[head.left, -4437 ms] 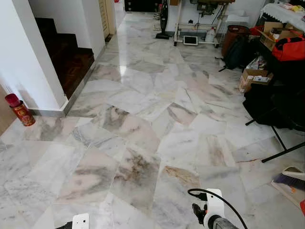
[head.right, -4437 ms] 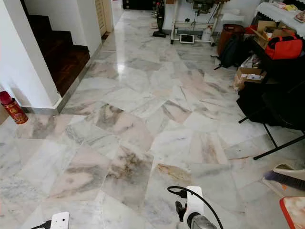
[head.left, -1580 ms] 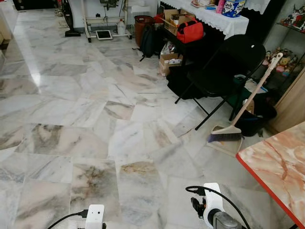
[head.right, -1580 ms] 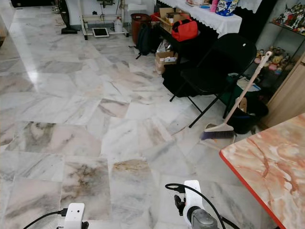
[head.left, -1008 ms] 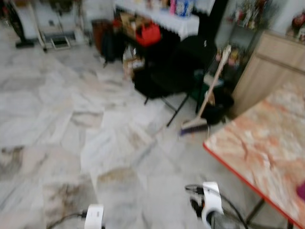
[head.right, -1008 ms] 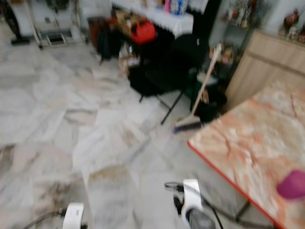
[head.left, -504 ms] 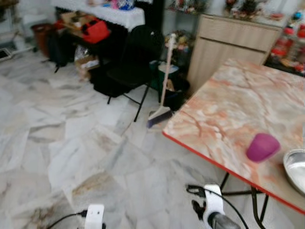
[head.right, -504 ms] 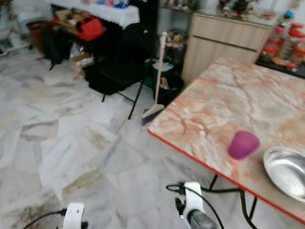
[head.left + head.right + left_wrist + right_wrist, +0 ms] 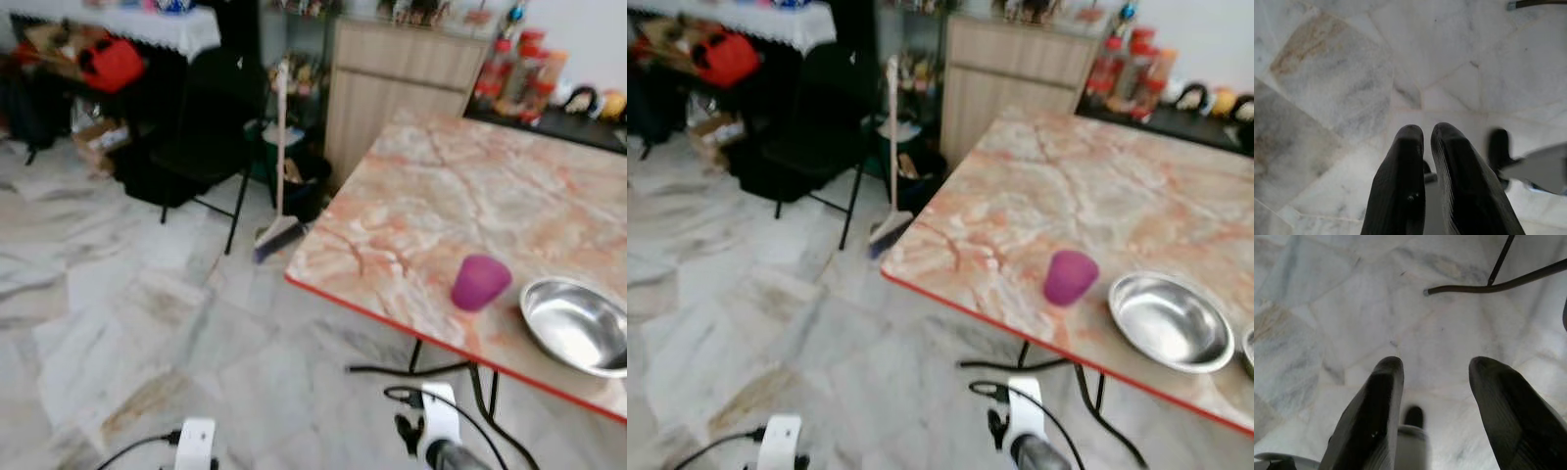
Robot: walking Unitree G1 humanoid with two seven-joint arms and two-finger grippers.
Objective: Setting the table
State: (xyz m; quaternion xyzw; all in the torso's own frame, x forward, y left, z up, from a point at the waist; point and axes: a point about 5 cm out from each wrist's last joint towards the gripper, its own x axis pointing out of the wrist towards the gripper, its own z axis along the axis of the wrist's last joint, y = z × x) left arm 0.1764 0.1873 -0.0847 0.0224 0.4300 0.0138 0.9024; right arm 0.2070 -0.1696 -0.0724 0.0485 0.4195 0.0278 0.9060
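A pink marble table with a red edge stands ahead on the right. On it sit a purple cup near the front edge and a steel bowl to its right. Another bowl's rim peeks in at the far right. Both arms are held up over the marble floor, away from the table. My left gripper is shut with nothing in it. My right gripper is open and empty above a table foot.
A broom leans by a black folding chair left of the table. A wooden cabinet stands behind, with jars on a dark counter. A cloth-covered side table with a red bag is at the far left.
The camera has turned right, so the table, cup and bowl have slid leftward into view. The arms are held up as before.
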